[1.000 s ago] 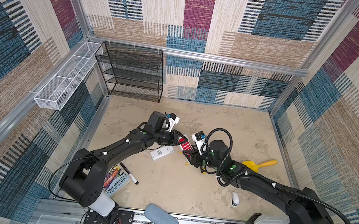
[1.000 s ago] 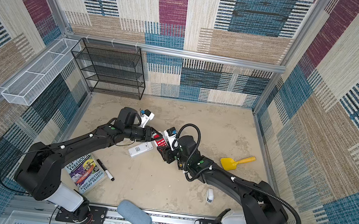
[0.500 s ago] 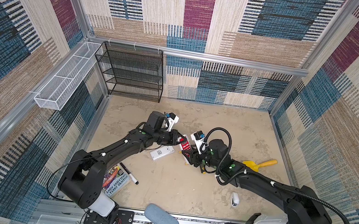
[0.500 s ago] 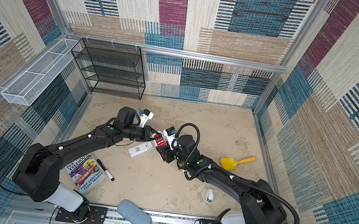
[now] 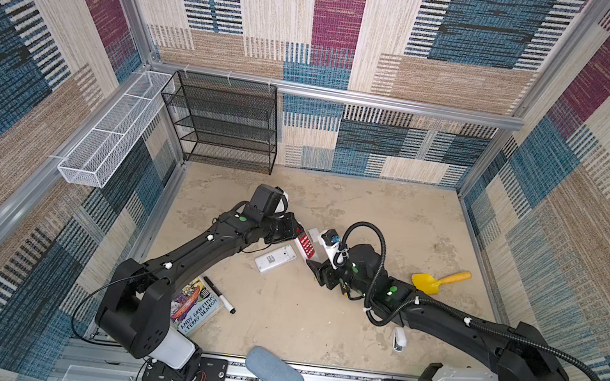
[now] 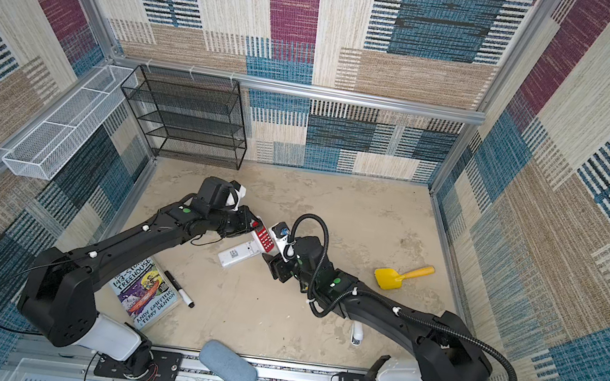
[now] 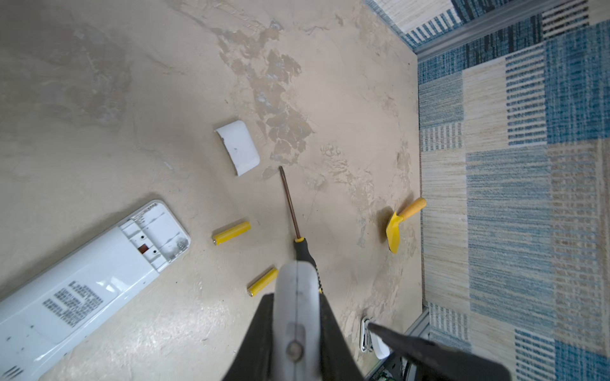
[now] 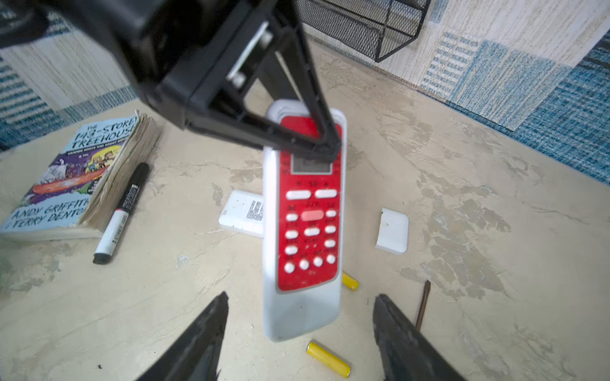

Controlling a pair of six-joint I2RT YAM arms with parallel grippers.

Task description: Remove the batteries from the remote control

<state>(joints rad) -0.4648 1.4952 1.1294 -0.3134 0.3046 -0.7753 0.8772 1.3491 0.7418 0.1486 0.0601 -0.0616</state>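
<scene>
Left gripper [image 8: 325, 145] clamps the top end of the red remote [image 8: 308, 231], held off the table [image 8: 462, 297]. Right gripper [image 8: 302, 298] gapes at its lower end, touching nothing. We see 2 batteries [image 8: 328, 359] on the table, 1 half hidden behind the remote. The remote's back is unseen.

Patchwork woven walls [image 5: 333, 19], blotchy beige floor [image 5: 373, 218]; black mesh shelf [image 5: 223, 122] back-left corner, white wire basket [image 5: 111, 134] on left wall.
</scene>
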